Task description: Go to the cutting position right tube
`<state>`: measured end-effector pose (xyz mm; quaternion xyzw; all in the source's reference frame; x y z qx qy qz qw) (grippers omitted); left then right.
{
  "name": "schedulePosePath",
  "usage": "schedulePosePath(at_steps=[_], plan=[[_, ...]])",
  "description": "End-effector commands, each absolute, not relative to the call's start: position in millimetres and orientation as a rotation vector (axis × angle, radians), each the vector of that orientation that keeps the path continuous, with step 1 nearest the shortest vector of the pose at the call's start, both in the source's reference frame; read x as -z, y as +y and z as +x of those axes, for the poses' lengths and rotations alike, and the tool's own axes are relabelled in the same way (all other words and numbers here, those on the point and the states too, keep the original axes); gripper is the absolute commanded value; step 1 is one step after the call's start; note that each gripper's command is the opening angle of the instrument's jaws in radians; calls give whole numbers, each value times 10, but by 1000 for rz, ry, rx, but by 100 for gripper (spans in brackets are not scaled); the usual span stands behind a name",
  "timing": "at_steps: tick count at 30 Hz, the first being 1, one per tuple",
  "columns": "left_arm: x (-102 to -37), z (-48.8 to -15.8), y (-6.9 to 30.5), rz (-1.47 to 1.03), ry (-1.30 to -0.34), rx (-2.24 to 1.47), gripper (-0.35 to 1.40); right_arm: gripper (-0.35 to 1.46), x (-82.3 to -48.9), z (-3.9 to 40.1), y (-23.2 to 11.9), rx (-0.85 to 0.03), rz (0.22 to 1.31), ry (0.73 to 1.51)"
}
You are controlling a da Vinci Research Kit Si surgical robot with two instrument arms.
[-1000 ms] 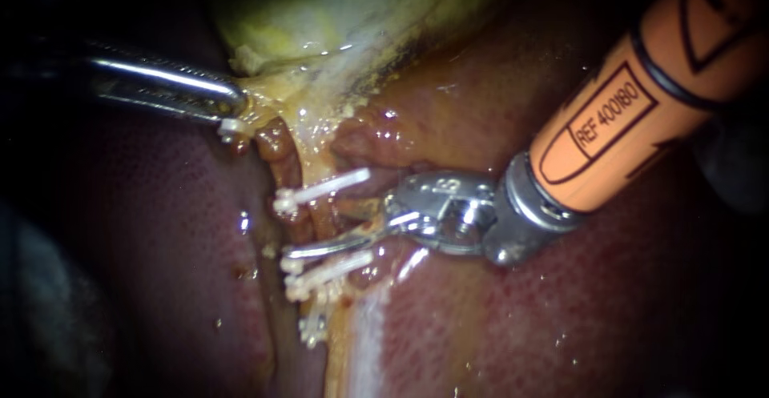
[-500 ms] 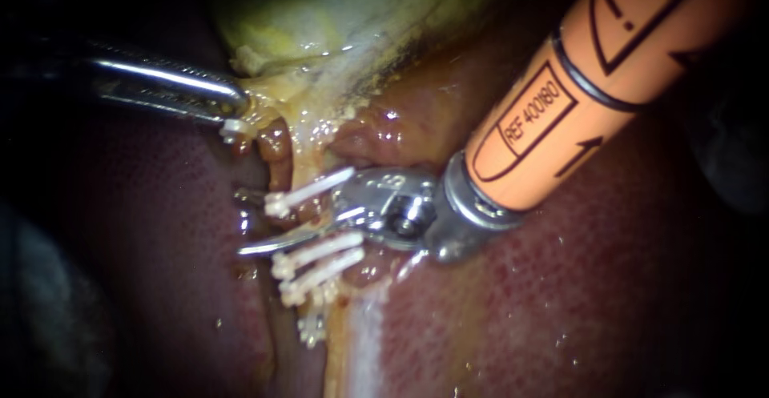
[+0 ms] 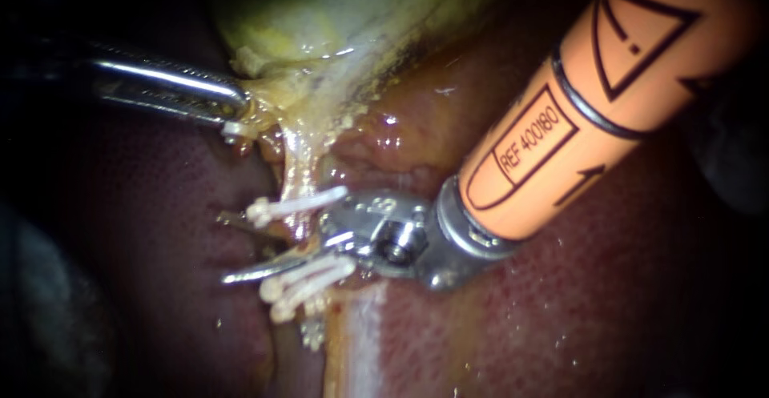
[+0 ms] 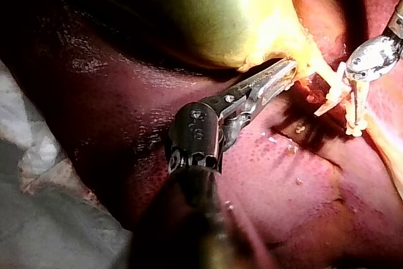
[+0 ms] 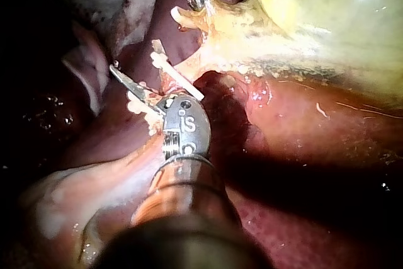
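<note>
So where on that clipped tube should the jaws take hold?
On the bare stretch of the tube between the upper clip and the lower clips, probably from the right, crosswise. The tube runs straight and taut there, and the right instrument's open jaws straddle that gap. The left instrument's jaws grip the gallbladder's neck.

Left instrument (image 3: 238,110) clamped; right instrument (image 3: 226,248) spread open.

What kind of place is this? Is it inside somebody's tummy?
Likely a surgery practice bench, not a tummy: a liver and gallbladder lie beside grey cloth, while the left instrument and right instrument work near white clips.
</note>
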<state>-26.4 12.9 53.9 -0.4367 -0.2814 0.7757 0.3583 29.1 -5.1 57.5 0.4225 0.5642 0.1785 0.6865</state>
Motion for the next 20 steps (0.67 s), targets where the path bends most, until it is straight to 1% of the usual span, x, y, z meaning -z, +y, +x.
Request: schedulePosePath(at_steps=[1, 7, 20], plan=[[-539, -264, 129, -1127, -726, -2002, -35, 130, -571, 291, -50, -403, 948, 1268], [-539, -264, 129, -1128, -726, -2002, -35, 130, -559, 291, -49, -405, 958, 1280], [-540, -264, 129, -1128, -729, -2002, -35, 130, -562, 290, -49, -420, 976, 1270]])
